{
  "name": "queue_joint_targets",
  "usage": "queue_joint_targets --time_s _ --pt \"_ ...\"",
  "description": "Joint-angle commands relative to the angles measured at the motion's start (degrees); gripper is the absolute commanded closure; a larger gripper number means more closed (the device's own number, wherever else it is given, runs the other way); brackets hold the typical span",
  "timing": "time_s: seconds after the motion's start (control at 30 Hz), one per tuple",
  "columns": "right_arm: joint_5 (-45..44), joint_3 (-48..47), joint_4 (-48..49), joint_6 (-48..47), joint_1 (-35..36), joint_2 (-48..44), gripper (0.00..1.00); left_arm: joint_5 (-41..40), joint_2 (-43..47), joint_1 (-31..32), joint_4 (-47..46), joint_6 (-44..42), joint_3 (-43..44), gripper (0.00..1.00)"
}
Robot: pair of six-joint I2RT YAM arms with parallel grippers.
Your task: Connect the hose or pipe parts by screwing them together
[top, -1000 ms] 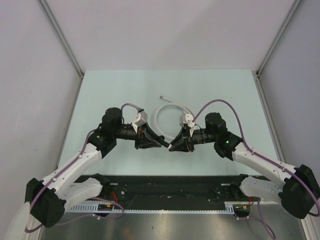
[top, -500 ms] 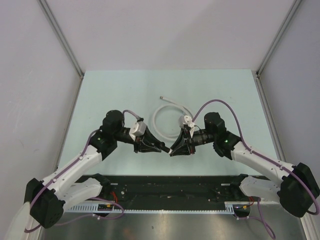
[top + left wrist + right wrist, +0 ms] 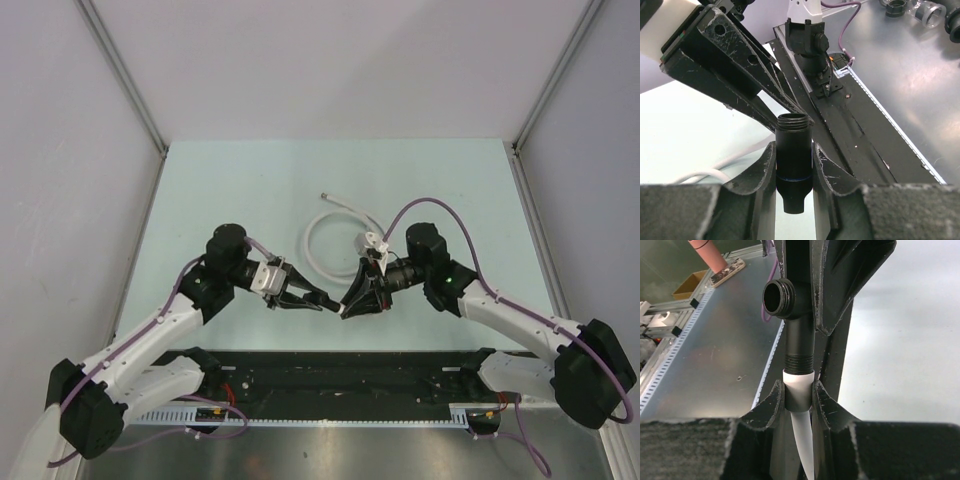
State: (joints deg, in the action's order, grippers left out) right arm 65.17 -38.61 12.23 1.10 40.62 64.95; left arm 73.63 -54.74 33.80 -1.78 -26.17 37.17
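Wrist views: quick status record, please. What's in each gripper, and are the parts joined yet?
left gripper: shut on a black fitting, threaded end pointing away from the wrist
right gripper: shut on the hose at its white collar, black connector above
port: on the connector, threaded, open, nothing in it
hose route: loops on the table beyond the grippers
joined: at least partly; the connector's lower thread meets the white collar
spacing: gripper tips close together in the top view

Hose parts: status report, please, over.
Left gripper shut on black connector. Right gripper shut on white hose end. Both close together, joint unclear. No obstacle seen.
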Motion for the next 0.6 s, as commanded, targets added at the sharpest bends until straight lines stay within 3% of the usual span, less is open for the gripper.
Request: queue_joint_targets --time_s 0.0,0.53,0.57 --pt "3.8 -6.4 14.8 3.4 1.2 1.0 1.00 -2.4 -2.2 2.8 -1.3 -11.2 -0.1 1.00" --pt "3.7 -7.5 12.1 7.6 -2.0 3.0 1.00 -5.1 -4.2 2.9 -0.5 -16.3 0.2 1.00" --pt "2.8 -7.5 12.0 7.7 -2.3 2.8 0.93 -5.9 -4.0 2.8 -0.5 -16.3 0.0 1.00"
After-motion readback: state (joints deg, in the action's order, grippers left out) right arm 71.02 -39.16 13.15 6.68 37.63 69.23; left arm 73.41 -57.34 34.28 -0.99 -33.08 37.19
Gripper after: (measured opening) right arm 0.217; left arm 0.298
